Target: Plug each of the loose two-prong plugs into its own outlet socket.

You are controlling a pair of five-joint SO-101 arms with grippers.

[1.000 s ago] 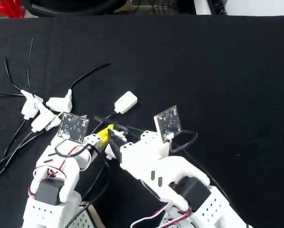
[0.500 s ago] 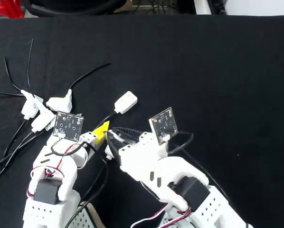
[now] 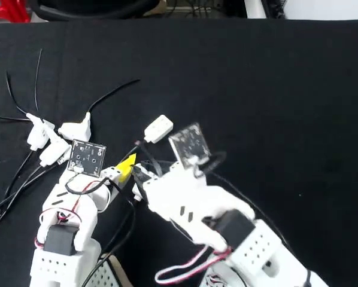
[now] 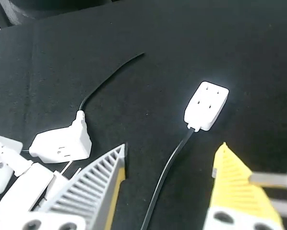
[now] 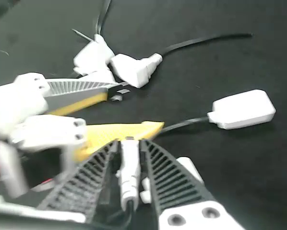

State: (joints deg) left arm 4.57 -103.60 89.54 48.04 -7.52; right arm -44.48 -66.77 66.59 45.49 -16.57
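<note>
A white outlet socket (image 3: pixel 158 128) lies flat mid-table with its black cable trailing toward the arms. In the left wrist view the socket (image 4: pixel 206 105) shows its slots, and my left gripper (image 4: pixel 172 148) stands open with the cable running between its grey and yellow fingers. My right gripper (image 5: pixel 129 143) is shut on a small white plug (image 5: pixel 129 175) held lengthwise between its black fingers, just short of the socket (image 5: pixel 244 109). In the high view the right gripper (image 3: pixel 144 173) sits close beside the left gripper (image 3: pixel 122 168). Several loose white plugs (image 3: pixel 50 139) lie at the left.
Black cables (image 3: pixel 23 173) from the plug cluster spread over the left of the black table. An angled white plug (image 4: pixel 62 143) lies nearest the left gripper's grey finger. The two arms crowd together at the front; the far and right table is open cloth.
The right arm has swung left and forward, bringing its wrist closer to the socket with the plug still held. The left arm shifted slightly left early on, then held.
</note>
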